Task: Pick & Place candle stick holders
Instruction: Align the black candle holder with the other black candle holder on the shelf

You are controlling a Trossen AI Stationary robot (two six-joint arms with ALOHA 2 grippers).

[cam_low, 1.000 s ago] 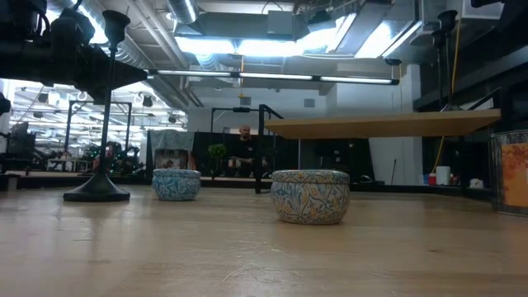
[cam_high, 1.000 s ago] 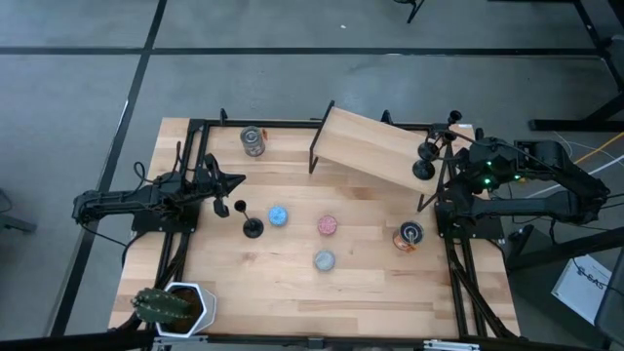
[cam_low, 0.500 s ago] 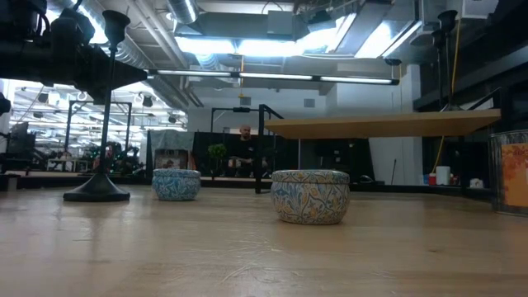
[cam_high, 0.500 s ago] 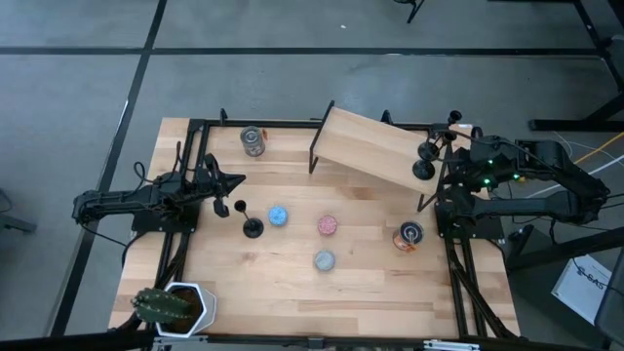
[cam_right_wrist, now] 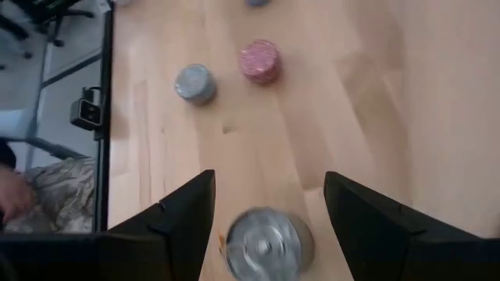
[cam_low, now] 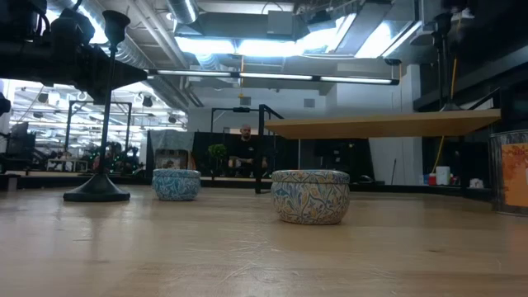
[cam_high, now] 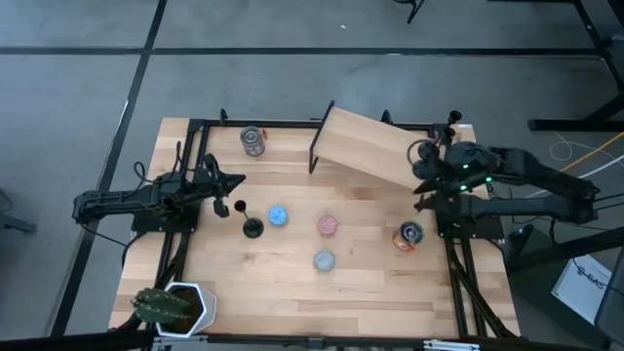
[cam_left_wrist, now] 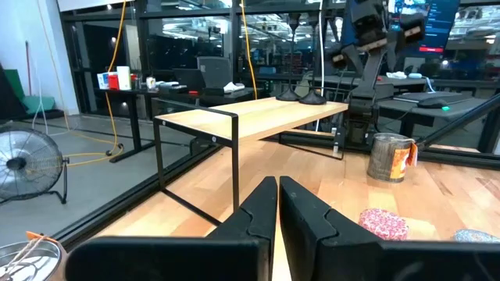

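Black candle stick holder (cam_high: 252, 226) stands alone on the table just beside the blue disc (cam_high: 278, 215), with the left gripper (cam_high: 232, 180) near it, fingers pressed together and empty. Farther off, two more candle stick holders (cam_left_wrist: 303, 95) sit on the raised wooden shelf (cam_high: 366, 146), where the right gripper (cam_high: 421, 162) hangs with fingers spread wide, holding nothing. Risk, as I judge it: thin stems, so a sideways brush could topple a holder off the shelf.
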